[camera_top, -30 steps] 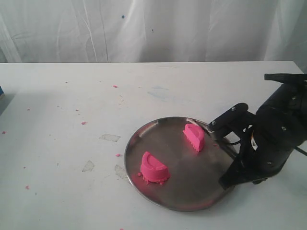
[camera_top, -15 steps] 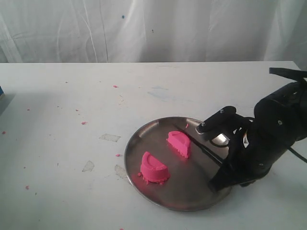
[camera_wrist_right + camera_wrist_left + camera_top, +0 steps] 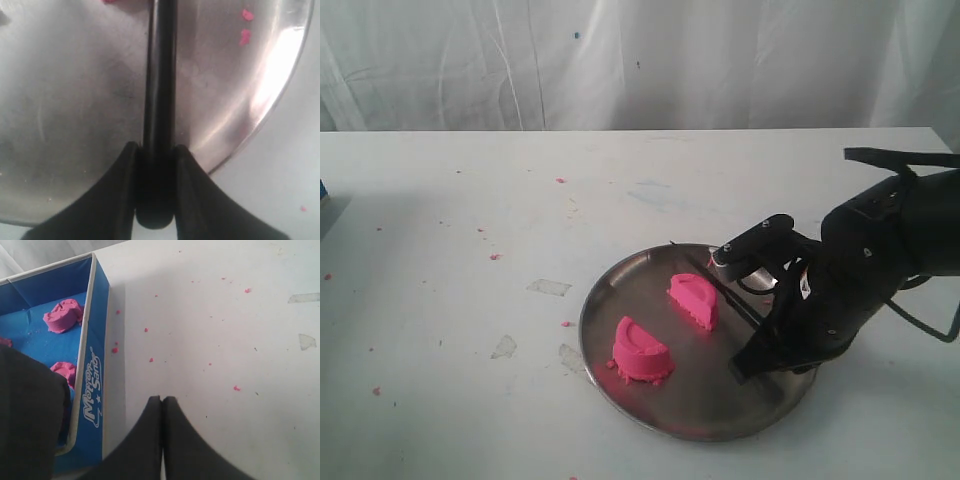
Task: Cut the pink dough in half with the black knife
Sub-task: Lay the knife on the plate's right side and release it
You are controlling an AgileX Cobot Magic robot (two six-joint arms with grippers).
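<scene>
a: quick rundown, biggest first?
b: white table (image 3: 470,200), then the right arm (image 3: 880,260) over its right side, then the steel plate (image 3: 700,395) front-centre. right gripper (image 3: 156,152) is clamped narrow on the black knife (image 3: 160,75), at the butt end of the handle. blade lies low across the plate's right part
a: and the dough?
b: pink dough (image 3: 642,352) is already in two half-round pieces, both on the plate, apart from each other. one sits by the near-left rim w/ crumbly bits at its foot, the other piece (image 3: 693,298) is mid-plate just beside the blade. touching or not, can't tell
a: how'd they handle?
b: i'd guess soft & light, dents easy, sheds crumbs, prob sticks to the blade. nudge w/ the blade's flat, don't pinch. knife looks stiff, slim, smooth. handle's the place to hold, tho a grip that far back could let it swivel
a: views differ?
b: exterior has both pieces. right wrist cam shows next to nothing of them, just handle btwn the fingers, shiny plate, its rim, a few pink crumbs (image 3: 246,15). only the left wrist cam shows the left gripper (image 3: 161,402), fingertips pressed together on nothing, over the table beside a blue box (image 3: 95,340) w/ more pink lumps (image 3: 62,316) inside. exterior catches only a blue sliver at its left edge, prob that box
</scene>
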